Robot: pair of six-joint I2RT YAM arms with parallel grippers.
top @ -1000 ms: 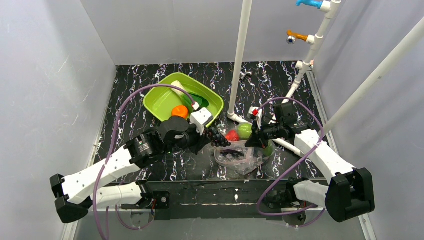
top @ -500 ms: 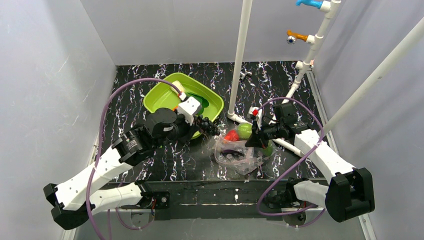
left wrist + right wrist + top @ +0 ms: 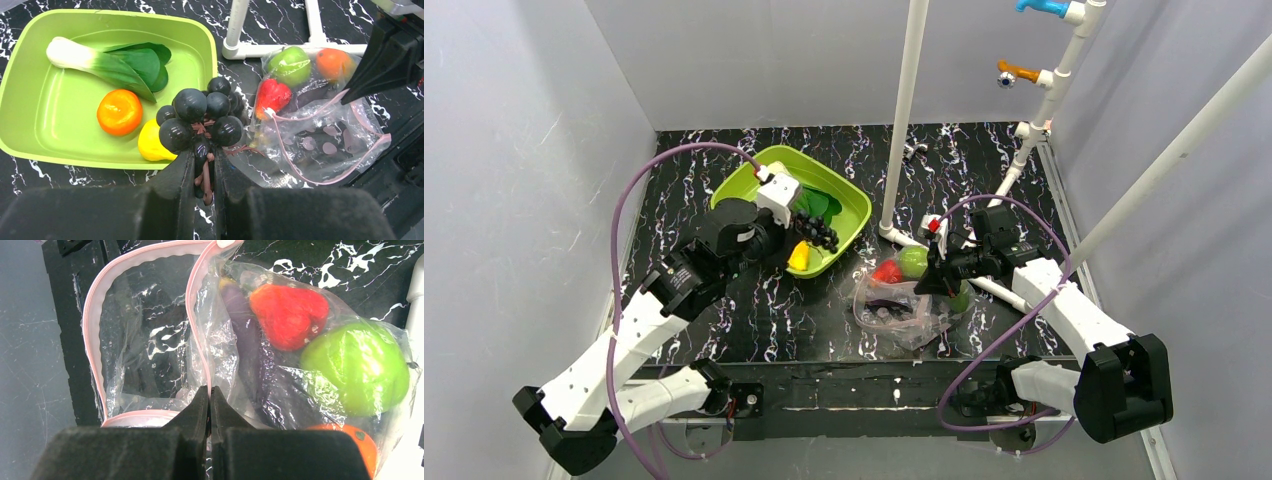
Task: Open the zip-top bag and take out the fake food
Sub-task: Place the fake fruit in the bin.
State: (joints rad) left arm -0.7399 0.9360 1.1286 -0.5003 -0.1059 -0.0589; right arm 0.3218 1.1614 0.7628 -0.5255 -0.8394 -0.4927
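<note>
The zip-top bag (image 3: pixel 902 312) lies open right of the middle, its pink strip gaping. My right gripper (image 3: pixel 210 392) is shut on that zip edge (image 3: pixel 197 340). Inside the bag show a red fruit (image 3: pixel 287 315), a green apple (image 3: pixel 355 367), a purple eggplant (image 3: pixel 242 325) and an orange (image 3: pixel 350 437). My left gripper (image 3: pixel 203 160) is shut on the stem of dark grapes (image 3: pixel 200 115), held over the near right rim of the lime-green tray (image 3: pixel 50 110). In the tray lie a leafy green (image 3: pixel 100 62), an orange (image 3: pixel 119 111) and a yellow lemon (image 3: pixel 150 142).
A white pipe post (image 3: pixel 904 120) rises just right of the tray, with its foot pipes (image 3: pixel 300 48) behind the bag. More white pipes with coloured taps (image 3: pixel 1019 72) stand at the back right. Grey walls close in the black marbled table (image 3: pixel 804 320).
My left arm has carried the grapes from beside the bag back and left to the tray's near right rim. The right gripper and bag have stayed put.
</note>
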